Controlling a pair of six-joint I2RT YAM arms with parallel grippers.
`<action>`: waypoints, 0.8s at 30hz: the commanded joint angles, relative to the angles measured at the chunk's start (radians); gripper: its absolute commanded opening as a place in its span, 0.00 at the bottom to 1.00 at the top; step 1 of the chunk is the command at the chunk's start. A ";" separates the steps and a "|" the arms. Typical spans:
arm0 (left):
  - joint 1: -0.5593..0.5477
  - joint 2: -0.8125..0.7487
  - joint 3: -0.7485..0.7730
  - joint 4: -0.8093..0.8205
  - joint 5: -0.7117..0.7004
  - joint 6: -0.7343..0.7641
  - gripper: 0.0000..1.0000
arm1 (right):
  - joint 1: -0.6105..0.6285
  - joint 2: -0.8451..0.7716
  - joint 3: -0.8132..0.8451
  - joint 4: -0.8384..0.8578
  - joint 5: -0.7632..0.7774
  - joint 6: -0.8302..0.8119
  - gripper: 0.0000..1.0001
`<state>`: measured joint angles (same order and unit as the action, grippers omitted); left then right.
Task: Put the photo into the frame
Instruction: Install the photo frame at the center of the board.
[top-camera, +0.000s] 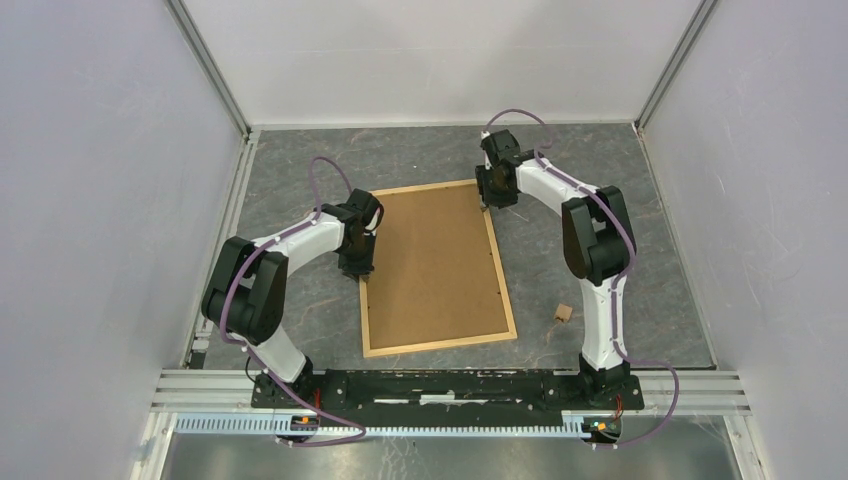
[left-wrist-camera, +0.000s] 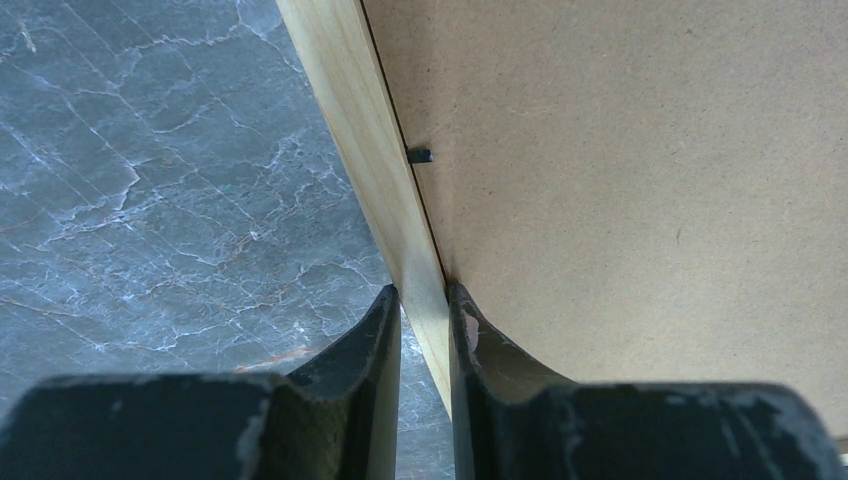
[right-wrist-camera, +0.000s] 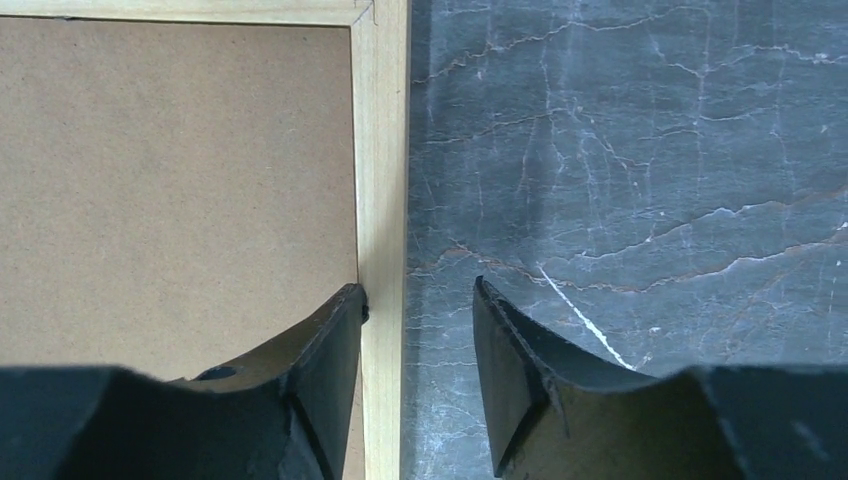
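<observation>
The frame (top-camera: 435, 265) lies back side up on the grey marble table, its brown panel (left-wrist-camera: 620, 180) facing me inside thin light wood strips. The photo is not in view. My left gripper (top-camera: 360, 272) is at the frame's left strip, about halfway along. In the left wrist view that gripper (left-wrist-camera: 425, 300) is shut on the wood strip (left-wrist-camera: 370, 150). My right gripper (top-camera: 487, 205) stands over the right strip near the far corner. It (right-wrist-camera: 418, 290) is open: one finger rests at the strip's (right-wrist-camera: 382, 150) inner edge, the other stands apart over the marble.
A small wooden block (top-camera: 562, 314) lies on the table right of the frame's near corner. A little black clip (left-wrist-camera: 420, 155) sits at the panel's left edge. White walls enclose the table, and a metal rail (top-camera: 450, 385) runs along the near edge.
</observation>
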<state>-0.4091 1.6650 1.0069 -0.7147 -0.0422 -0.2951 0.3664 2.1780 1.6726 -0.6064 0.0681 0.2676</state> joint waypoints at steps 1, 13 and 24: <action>-0.015 -0.022 -0.015 -0.030 0.018 0.045 0.02 | -0.010 0.095 -0.140 -0.111 0.054 -0.048 0.52; -0.021 -0.024 -0.017 -0.029 0.021 0.047 0.02 | -0.015 0.053 -0.155 -0.020 -0.234 -0.058 0.70; -0.027 -0.040 -0.023 -0.027 0.021 0.043 0.02 | -0.044 -0.103 -0.010 -0.123 -0.103 -0.125 0.74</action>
<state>-0.4187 1.6573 0.9985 -0.7120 -0.0433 -0.2951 0.3264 2.1342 1.6058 -0.5800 -0.1921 0.1925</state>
